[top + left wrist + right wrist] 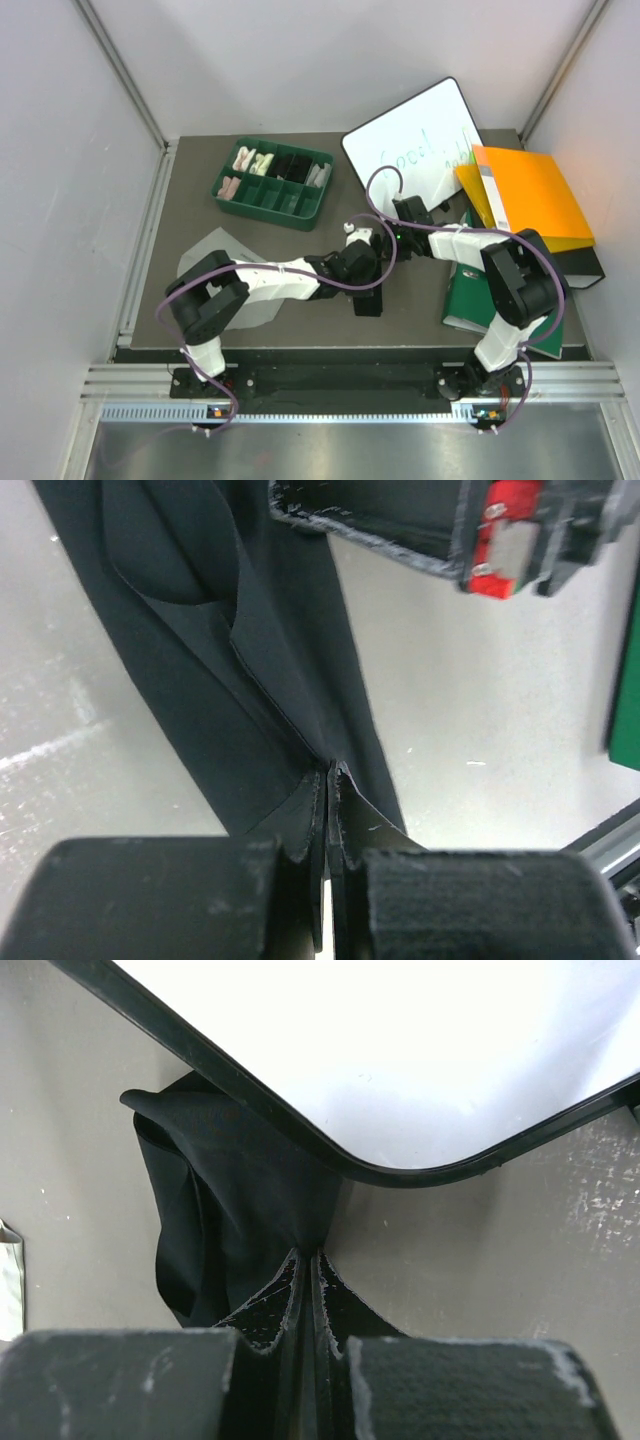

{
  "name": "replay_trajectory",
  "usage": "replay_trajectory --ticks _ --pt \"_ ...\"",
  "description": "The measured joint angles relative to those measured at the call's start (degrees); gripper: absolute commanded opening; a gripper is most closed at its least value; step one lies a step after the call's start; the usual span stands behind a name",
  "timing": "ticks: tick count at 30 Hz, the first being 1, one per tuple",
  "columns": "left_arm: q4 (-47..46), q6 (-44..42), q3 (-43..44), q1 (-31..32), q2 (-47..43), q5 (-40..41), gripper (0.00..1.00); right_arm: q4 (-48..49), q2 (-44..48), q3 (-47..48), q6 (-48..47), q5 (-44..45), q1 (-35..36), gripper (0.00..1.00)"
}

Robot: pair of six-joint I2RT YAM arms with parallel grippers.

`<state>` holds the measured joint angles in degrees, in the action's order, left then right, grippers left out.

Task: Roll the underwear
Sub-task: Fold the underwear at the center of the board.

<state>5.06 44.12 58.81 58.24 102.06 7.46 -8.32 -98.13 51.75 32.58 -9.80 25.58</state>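
Fingers of both arms pinch the black briefs into one long strip

Both pairs are pressed together with only cloth between them. The left gripper nips a thin edge at the near end. The right gripper nips a bunched fold at the far end, just beside the near corner of the whiteboard. The black briefs sit mid-table between the two arms. They are to the right of the grey briefs, which lie flat at the near left, and nearer than the green tray.

Drawn out this way, the cloth's long axis runs roughly near to far, from one gripper to the other. It is narrow and creased lengthwise, with a loose flap folded over partway along. I cannot tell which end is the waistband, nor whether the strip hangs above the table or drags on it.

Risks, as I judge them:
- **Slipping:** each hold is on a thin bit of fabric, so a hard pull could slip an edge out and drop that end.
- **Uneven roll:** the creases and the flap would roll up lopsided unless the cloth is laid flat first.
- **Snagging:** in the right wrist view part of the cloth passes behind the whiteboard's black rim, so it could catch there or nudge the board.
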Motion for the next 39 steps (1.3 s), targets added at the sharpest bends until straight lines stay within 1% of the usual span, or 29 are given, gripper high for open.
replay_trajectory --ticks 10,11,13,14,15,16,17,18,19,20,22,23,26,28,32,33,36,39 --pt "0.1 -0.2 1.9 0.4 1.0 -0.6 0.0 0.0 0.0 0.0 0.0 0.0 0.0 0.0" --pt "0.1 -0.2 1.9 0.4 1.1 -0.7 0.0 0.0 0.0 0.0 0.0 0.0 0.0 0.02" --pt "0.1 -0.2 2.0 0.4 1.4 -1.0 0.09 0.0 0.0 0.0 0.0 0.0 0.0 0.07" --pt "0.1 -0.2 2.0 0.4 1.4 -1.3 0.12 0.0 0.0 0.0 0.0 -0.1 0.0 0.14" --pt "0.1 -0.2 2.0 0.4 1.5 -1.7 0.16 0.0 0.0 0.0 0.0 -0.1 0.0 0.17" --pt "-0.1 -0.2 1.9 0.4 1.5 -2.2 0.21 0.0 0.0 0.0 0.1 -0.2 0.0 0.2" --pt "-0.7 -0.1 1.9 0.4 1.5 -2.8 0.25 0.1 0.1 0.0 0.1 -0.4 0.0 0.26" --pt "-1.4 -0.1 1.9 0.4 1.5 -3.7 0.27 0.0 0.2 0.0 0.0 -0.4 0.0 0.29" --pt "-2.3 0.0 1.8 0.4 1.5 -4.3 0.31 -0.3 0.5 0.0 0.0 -0.4 0.0 0.32" --pt "-3.1 0.1 1.7 0.4 1.5 -5.1 0.33 -0.7 0.7 0.0 0.0 -0.2 0.0 0.38" --pt "-4.4 0.4 1.6 0.4 1.5 -6.4 0.36 -2.3 1.7 0.0 -0.3 0.3 -0.3 0.43" --pt "-5.1 0.5 1.4 0.4 1.5 -7.0 0.38 -3.3 2.4 0.0 -0.6 0.9 -0.5 0.48" --pt "-7.3 1.0 0.8 0.4 1.5 -8.9 0.39 -6.4 4.4 -0.5 -1.3 2.4 -1.3 0.53" --pt "-8.6 1.4 0.1 0.4 1.5 -9.9 0.41 -8.0 5.7 -0.8 -1.6 3.1 -1.9 0.56" --pt "-9.6 1.4 -1.8 0.4 0.0 -10.6 0.53 -9.9 8.5 -1.2 -2.3 4.2 -3.0 0.6" --pt "-9.4 1.1 -2.5 0.3 -1.3 -10.3 0.57 -10.3 9.5 -1.5 -2.5 4.3 -3.1 0.6" --pt "-8.2 0.0 -5.1 -1.1 -8.2 -9.0 0.62 -10.5 12.3 -3.0 -3.0 3.2 -3.3 0.61" --pt "-7.6 -0.8 -8.0 -6.1 -16.7 -8.2 0.63 -9.9 14.6 -5.0 -3.2 0.4 -3.1 0.62"
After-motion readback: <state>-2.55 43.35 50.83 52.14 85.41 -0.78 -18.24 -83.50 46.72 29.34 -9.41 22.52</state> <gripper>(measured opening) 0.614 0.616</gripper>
